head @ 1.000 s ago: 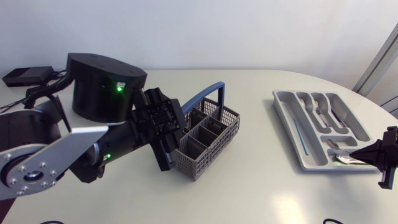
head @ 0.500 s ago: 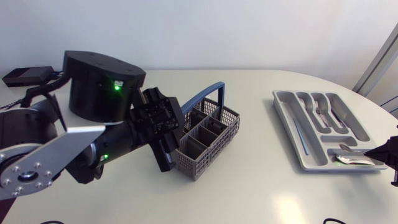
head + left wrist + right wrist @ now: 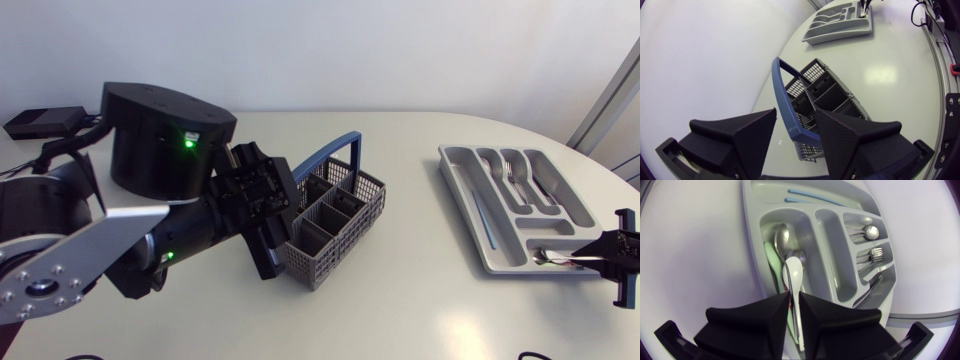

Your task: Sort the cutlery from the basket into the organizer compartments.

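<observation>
Right tool pinching the white spoon over the organizer's spoon compartment; left tool spread. Release only once the spoon lies flat beside the metal spoon.

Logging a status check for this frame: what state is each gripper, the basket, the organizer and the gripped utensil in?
Basket: upright, blue handle raised, no cutlery visible inside.
Organizer: flat on the table, cutlery in several compartments.
Left gripper: open, astride the blue handle.
Right gripper: shut on the white-handled utensil.
</observation>
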Available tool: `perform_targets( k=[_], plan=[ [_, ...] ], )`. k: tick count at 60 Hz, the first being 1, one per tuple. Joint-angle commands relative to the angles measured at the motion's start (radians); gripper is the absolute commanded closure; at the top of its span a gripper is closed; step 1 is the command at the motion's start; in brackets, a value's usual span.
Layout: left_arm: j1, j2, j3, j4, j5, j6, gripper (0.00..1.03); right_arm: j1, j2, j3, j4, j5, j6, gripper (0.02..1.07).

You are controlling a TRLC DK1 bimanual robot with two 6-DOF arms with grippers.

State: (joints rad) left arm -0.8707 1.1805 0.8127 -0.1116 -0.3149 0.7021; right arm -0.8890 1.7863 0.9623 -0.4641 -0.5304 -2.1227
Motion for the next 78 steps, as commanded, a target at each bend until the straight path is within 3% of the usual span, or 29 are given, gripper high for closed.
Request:
perform_targets(
  k=[1, 3, 7, 9, 14, 23, 32, 41, 52, 61, 71, 78],
  plan=[
    [-0.001, -0.013, 0.032, -0.013, 0.002, -0.023, 0.49, 0.005, -0.053, -0.02, -0.01, -0.013, -0.003, 0.48],
    [0.001, -0.021, 0.032, -0.019, 0.002, -0.023, 0.49, 0.005, -0.076, -0.019, -0.016, -0.019, -0.002, 0.4],
    [0.007, -0.033, 0.029, -0.026, 0.002, -0.023, 0.49, 0.009, -0.125, -0.007, -0.041, -0.039, 0.033, 0.13],
    [0.012, -0.041, 0.025, -0.031, 0.002, -0.024, 0.49, 0.018, -0.151, 0.006, -0.079, -0.039, 0.044, 0.06],
    [0.035, -0.055, 0.009, -0.039, 0.007, -0.036, 0.49, 0.048, -0.222, 0.038, -0.196, -0.059, 0.089, 0.07],
    [0.068, -0.079, -0.02, -0.043, 0.042, -0.07, 0.49, 0.156, -0.334, 0.033, -0.262, -0.085, 0.247, 0.08],
    [0.114, -0.094, -0.075, -0.046, 0.071, -0.093, 0.49, 0.344, -0.404, 0.007, -0.245, -0.092, 0.504, 0.17],
    [0.194, -0.142, -0.141, -0.049, 0.151, -0.113, 0.53, 0.553, -0.423, -0.039, -0.119, -0.083, 0.776, 0.32],
    [0.3, -0.173, -0.207, -0.046, 0.254, -0.122, 0.66, 0.809, -0.344, -0.096, 0.136, -0.002, 1.086, 0.71],
    [0.341, -0.147, -0.237, -0.017, 0.306, -0.125, 0.78, 0.915, -0.234, -0.056, 0.202, 0.018, 1.228, 1.01],
    [0.388, -0.067, -0.245, 0.026, 0.392, -0.131, 0.96, 0.983, -0.126, -0.008, 0.257, 0.03, 1.354, 1.02],
    [0.392, -0.01, -0.245, 0.059, 0.421, -0.138, 1.0, 0.998, -0.074, 0.016, 0.328, 0.032, 1.44, 1.02]
  ],
)
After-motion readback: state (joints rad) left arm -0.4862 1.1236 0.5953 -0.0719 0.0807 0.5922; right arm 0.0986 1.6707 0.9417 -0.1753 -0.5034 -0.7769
